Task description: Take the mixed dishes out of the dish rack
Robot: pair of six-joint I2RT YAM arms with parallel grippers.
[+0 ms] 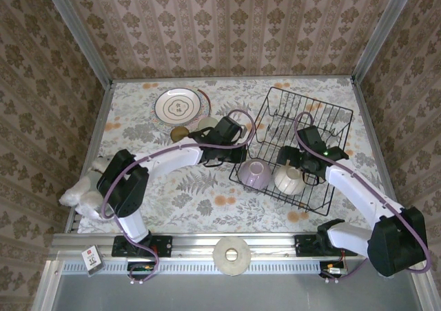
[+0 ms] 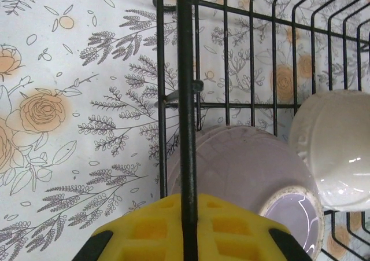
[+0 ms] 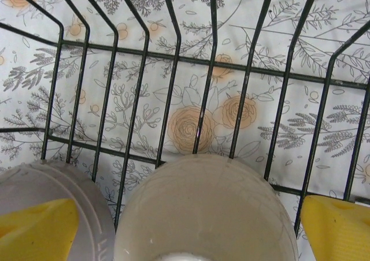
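At the near rail, a pale ring-shaped disc [image 1: 231,256] is lying between the two arm bases. The left arm [image 1: 124,183] is rising from its base at 7 o'clock and folding at the elbow beside a white plush dog [image 1: 81,192]. From there it is reaching low toward 2 o'clock across the flowered bench [image 1: 186,201]. Its jaws are clenching the dish rack [image 1: 310,118] on the rack's 9 o'clock side. In the left wrist view a black rim wire [image 2: 186,99] is running straight between the yellow pads [image 2: 144,229].

The right arm [image 1: 358,194] is leaning from 5 o'clock toward 11 o'clock, its wrist bending down over the rack's near end. Its jaws are standing released and wide, a yellow pad [image 3: 335,226] on each side of the cream rounded bowl [image 3: 202,209]. The lilac bowl [image 1: 255,174] is sitting just beside that bowl, at its 9 o'clock, and both are inside the rack along its near edge.

Farther off, outside the rack, an amber cup [image 1: 180,133] and a pale tumbler [image 1: 207,123] are standing on the bench behind the left wrist. Beyond them, toward 11 o'clock, the white plate with brown rings [image 1: 178,106] is lying on top of another plate's red rim.
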